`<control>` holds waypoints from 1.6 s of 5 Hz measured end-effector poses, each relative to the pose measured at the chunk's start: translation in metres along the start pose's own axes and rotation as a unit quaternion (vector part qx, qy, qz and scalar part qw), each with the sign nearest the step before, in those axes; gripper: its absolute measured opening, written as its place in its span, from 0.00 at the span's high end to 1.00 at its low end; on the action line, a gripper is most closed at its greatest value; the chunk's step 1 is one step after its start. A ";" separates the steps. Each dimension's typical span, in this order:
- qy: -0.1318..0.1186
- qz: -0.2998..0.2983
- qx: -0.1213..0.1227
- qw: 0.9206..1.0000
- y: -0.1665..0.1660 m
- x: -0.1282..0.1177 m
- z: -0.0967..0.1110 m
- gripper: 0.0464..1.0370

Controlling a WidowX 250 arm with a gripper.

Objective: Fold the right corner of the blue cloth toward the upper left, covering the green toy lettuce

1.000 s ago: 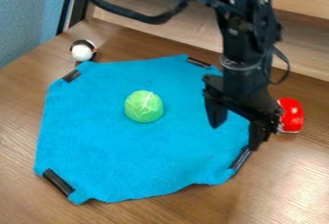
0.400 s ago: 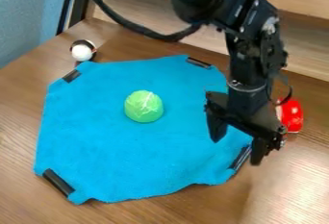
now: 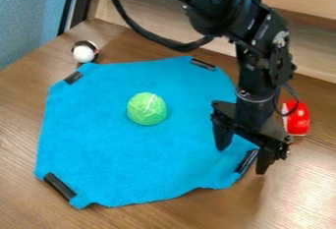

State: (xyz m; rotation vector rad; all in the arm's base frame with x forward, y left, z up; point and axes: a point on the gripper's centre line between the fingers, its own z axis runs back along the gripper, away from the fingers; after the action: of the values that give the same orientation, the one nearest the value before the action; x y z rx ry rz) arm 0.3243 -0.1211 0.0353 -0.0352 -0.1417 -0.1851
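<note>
While one claw (image 3: 242, 161) hangs open, four black strips (image 3: 60, 186) edge one cloth (image 3: 131, 159)

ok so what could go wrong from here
The open end effector hangs by the black strip at the blue cloth's right corner, so it might snag and bunch the cloth. A tug could tip or roll the green round thing. Swinging back, it might also knock the red object.

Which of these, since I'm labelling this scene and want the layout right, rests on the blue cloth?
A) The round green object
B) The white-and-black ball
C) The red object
A: the round green object sits on the blue cloth, with cloth showing all around it.
</note>
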 end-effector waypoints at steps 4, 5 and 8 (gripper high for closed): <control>-0.002 0.020 0.004 1.000 0.000 0.007 -0.010 0.36; -0.004 0.019 0.002 1.000 -0.001 0.007 -0.011 0.67; -0.008 0.025 -0.002 1.000 0.002 0.004 -0.012 0.98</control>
State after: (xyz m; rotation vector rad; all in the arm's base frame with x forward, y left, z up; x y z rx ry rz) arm 0.3300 -0.1208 0.0235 -0.0445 -0.1565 -0.1357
